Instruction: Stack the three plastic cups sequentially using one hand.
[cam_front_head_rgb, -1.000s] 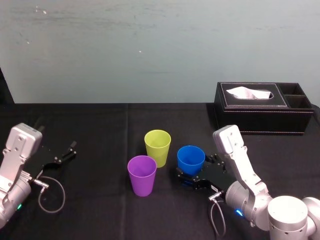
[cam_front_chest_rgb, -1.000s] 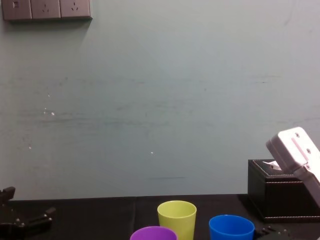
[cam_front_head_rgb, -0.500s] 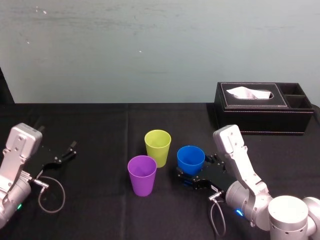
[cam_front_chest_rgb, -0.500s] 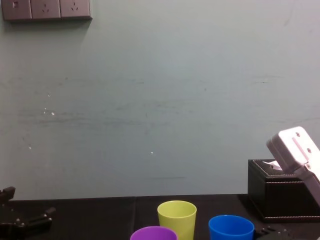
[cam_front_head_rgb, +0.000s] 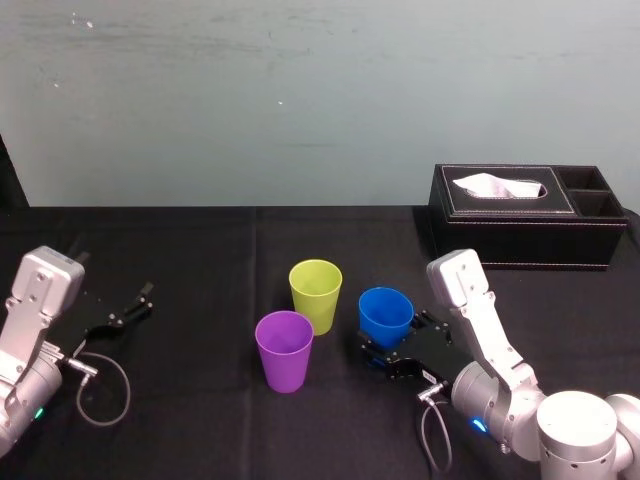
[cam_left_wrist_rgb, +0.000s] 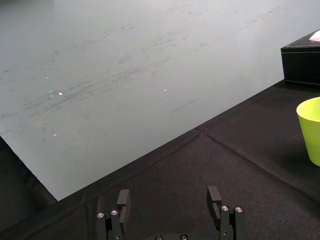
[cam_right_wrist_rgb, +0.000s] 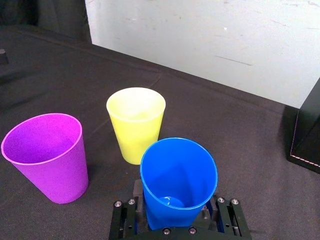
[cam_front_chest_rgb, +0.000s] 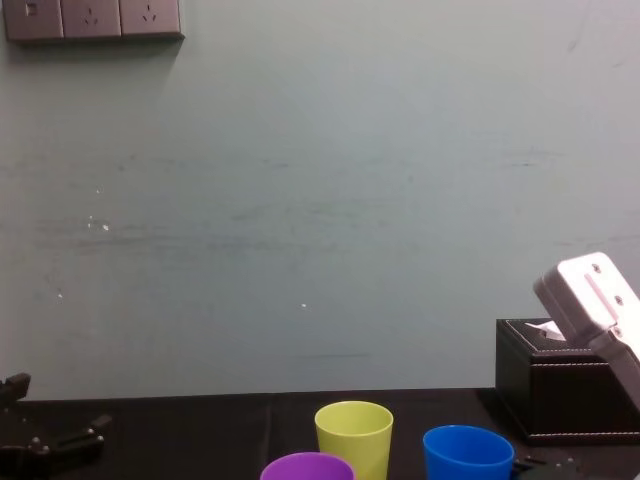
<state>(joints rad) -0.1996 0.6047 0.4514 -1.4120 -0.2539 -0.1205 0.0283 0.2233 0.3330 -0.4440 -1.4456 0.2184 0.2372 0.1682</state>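
**Station State: Blue Cup Clamped, Two Cups Standing Free**

1. Work surface. A table covered with black cloth (cam_front_head_rgb: 180, 250) carries all items and stands before a pale grey-green wall.

2. Storage item. A black rectangular tissue box (cam_front_head_rgb: 520, 225) with white stitching sits at the far right of the table, well apart from the cups. A white tissue protrudes from its top slot.

3. Right arm. The silver-grey arm reaches in from the lower right. The black two-finger right gripper (cam_front_head_rgb: 388, 352) has its jaws closed on the lower part of the bright blue tapered plastic cup (cam_front_head_rgb: 385, 315). In the right wrist view the right gripper (cam_right_wrist_rgb: 175, 225) holds this cup (cam_right_wrist_rgb: 177, 182) mouth-up and tilted. Whether its base touches the cloth cannot be told.

4. Left arm. The left gripper (cam_front_head_rgb: 130, 308) is parked at the left of the table, well apart from the cups. Its jaws stand apart with nothing between them (cam_left_wrist_rgb: 168, 200).

5. Free cups. Both are plain, smooth, wider at the rim than at the base, upright and empty.
   - The yellow-green tapered plastic cup (cam_front_head_rgb: 315, 293) stands near the table centre, just left of the blue cup.
   - The purple tapered plastic cup (cam_front_head_rgb: 284, 348) stands just in front of it, to its left, nearer the robot.
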